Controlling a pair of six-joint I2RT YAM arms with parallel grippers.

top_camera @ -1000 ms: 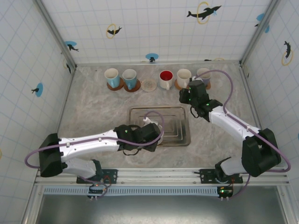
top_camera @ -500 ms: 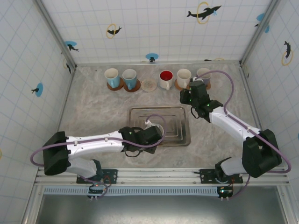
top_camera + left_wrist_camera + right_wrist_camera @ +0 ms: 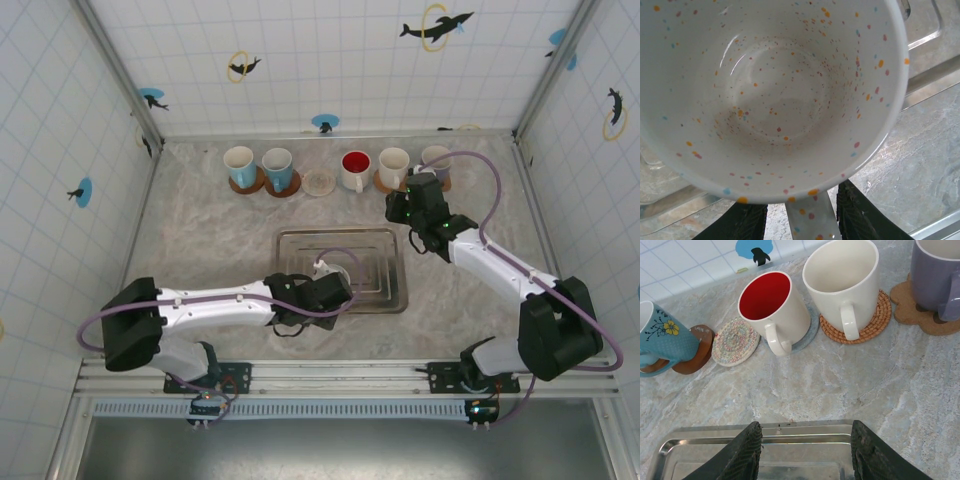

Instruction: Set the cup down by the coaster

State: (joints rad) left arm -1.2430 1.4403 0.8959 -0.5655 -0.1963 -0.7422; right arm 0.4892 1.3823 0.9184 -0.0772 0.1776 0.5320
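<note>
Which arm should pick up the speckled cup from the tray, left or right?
Left. The left tool straddles the handle of the speckled cup in the tray. The right tool hangs open and empty near the far mugs, away from that cup.

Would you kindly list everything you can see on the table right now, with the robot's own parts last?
speckled cup: 1, white with coloured specks, at the tray's near side
tray: 1, steel, table centre
blue mugs: 2, blue, back row left
red-lined mug: 1, white outside, back row middle
cream mug: 1, cream, right of the red-lined mug
purple mug: 1, purple, back row right
occupied coasters: 5, mixed, one under each back-row mug
empty coaster: 1, pale patterned, between blue and red-lined mugs
table: 1, grey marble
left gripper: 1, black, fingers either side of the cup's handle
right gripper: 1, black, open by the tray's far edge
</note>
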